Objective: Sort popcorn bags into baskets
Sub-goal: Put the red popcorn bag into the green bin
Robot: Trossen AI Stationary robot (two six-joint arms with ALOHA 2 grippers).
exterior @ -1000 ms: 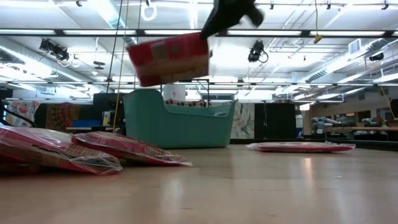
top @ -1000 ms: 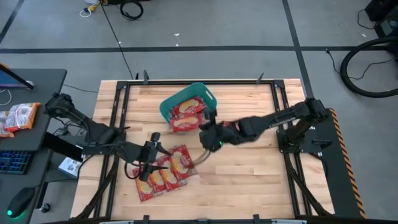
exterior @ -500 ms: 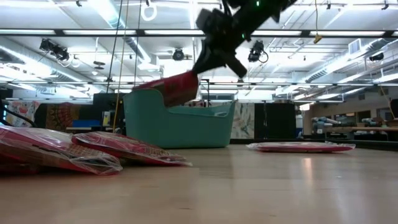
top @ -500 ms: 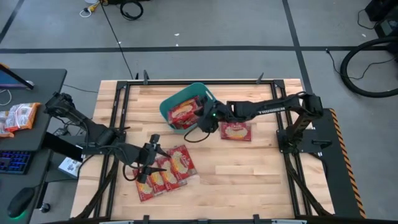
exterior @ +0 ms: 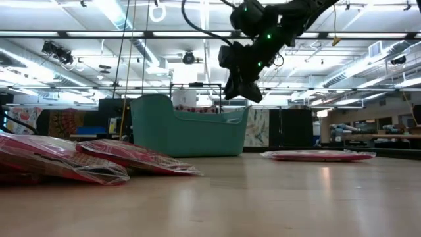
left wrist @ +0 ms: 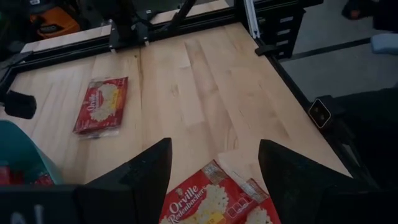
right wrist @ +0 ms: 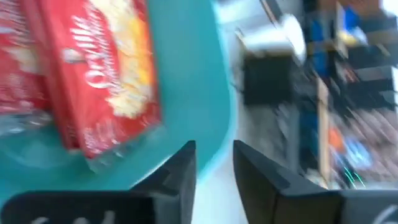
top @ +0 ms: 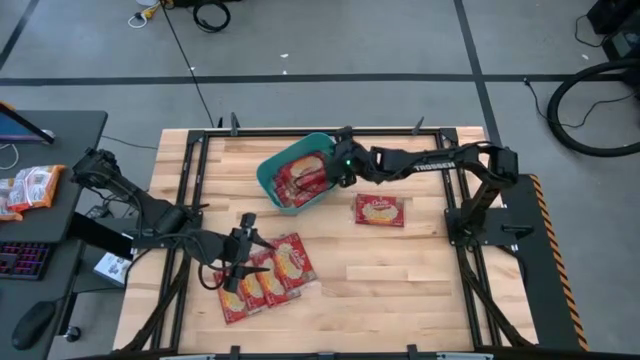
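The teal basket (top: 268,172) stands at the table's far middle, also in the low view (exterior: 187,131). Red popcorn bags (top: 303,178) lie inside it; the right wrist view shows one (right wrist: 106,74) leaning on the others. My right gripper (top: 336,168) hovers open and empty above the basket's right rim (exterior: 240,89). One bag (top: 379,210) lies flat on the table to the basket's right. Several bags (top: 268,280) overlap in a pile near the table's near left. My left gripper (top: 240,260) waits open well above that pile (left wrist: 205,202).
Paler orange-and-white packets (top: 30,187) sit on the side desk beyond the table's left edge, beside a keyboard. Black frame rails (top: 190,200) run along the table's sides. Bare wood (top: 400,290) fills the near right part of the table.
My right gripper carried a red bag from above the table's middle toward the far edge, over the basket's right rim, tipped it down into the basket and let go. That bag now lies inside with the others, and the gripper stands empty above the rim.
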